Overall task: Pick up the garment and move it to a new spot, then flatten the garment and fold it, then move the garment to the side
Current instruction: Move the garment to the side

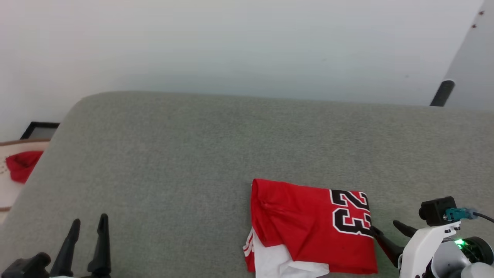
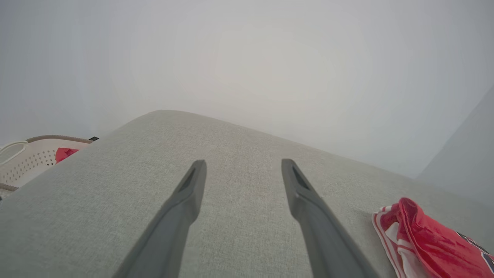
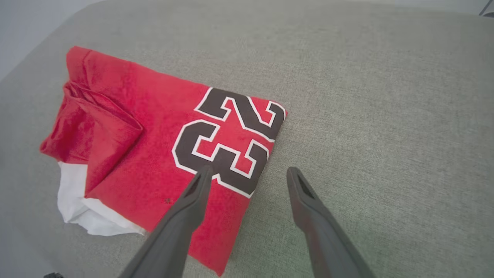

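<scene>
While the folded garment (image 1: pixel 312 227) lies on the near right part of the grey surface (image 1: pixel 193 154), the right gripper (image 1: pixel 384 226) sits just beside its right edge, fingers spread apart and holding nothing. From the right wrist view, one finger of that gripper (image 3: pixel 249 170) stands over the garment's (image 3: pixel 154 127) black-and-white printed number and the other over bare grey fabric; whether the first touches the cloth I cannot tell. A white sleeve pokes out from under the red at the garment's near left corner. The left gripper (image 1: pixel 89 218) is well apart from the garment, at the near left of the surface, its fingers also spread and empty (image 2: pixel 243 162). By count: one garment, two grippers with two dark fingers each, one small red cloth (image 1: pixel 21 164) lying in one pale basket (image 2: pixel 27 162) beyond the surface's left edge.
</scene>
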